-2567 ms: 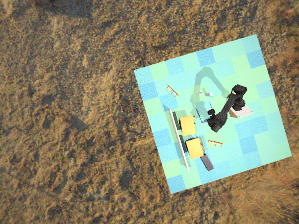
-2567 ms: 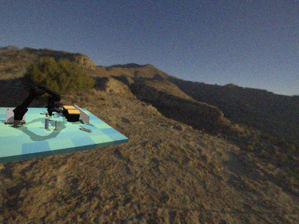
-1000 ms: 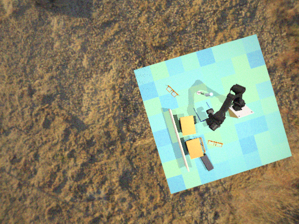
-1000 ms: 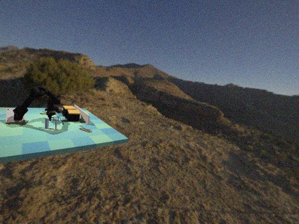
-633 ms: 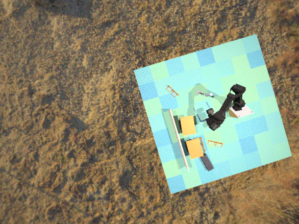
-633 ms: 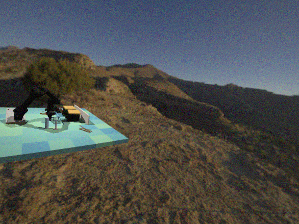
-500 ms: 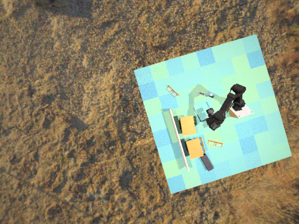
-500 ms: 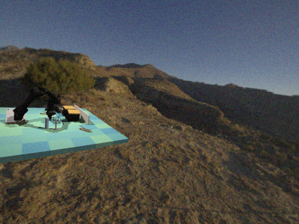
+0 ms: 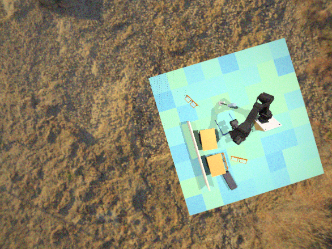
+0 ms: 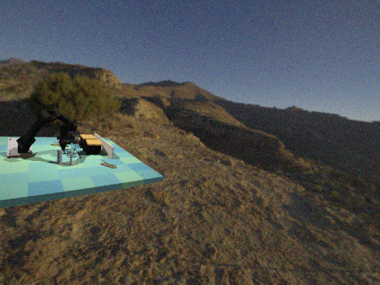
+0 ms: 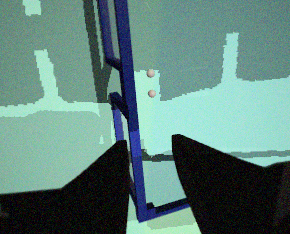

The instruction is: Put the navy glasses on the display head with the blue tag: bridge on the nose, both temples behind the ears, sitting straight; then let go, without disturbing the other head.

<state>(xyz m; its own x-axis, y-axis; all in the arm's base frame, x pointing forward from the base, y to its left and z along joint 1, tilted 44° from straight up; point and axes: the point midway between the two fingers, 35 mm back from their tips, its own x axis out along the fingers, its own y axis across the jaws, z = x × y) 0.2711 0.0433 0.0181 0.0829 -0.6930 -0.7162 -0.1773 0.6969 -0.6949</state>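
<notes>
Gripper loosed, navy glasses off the blocks!

And the gripper is parted partway, grasping nothing! In the wrist view its dark fingers flank a bar of the navy glasses, which run from the top edge down to a corner at lower centre. Look at the top view: the glasses lie right of centre, just beside the upper orange-topped block, their temples pointing up the frame. They are on neither block!

Below sits the lower orange-topped block, an orange frame along its right side and a dark slab at its lower right corner. No telling the blue tag from here! Loose orange glasses rest to the right; another orange pair is up at the mat's upper left. A pale upright panel stands left of both blocks.
</notes>
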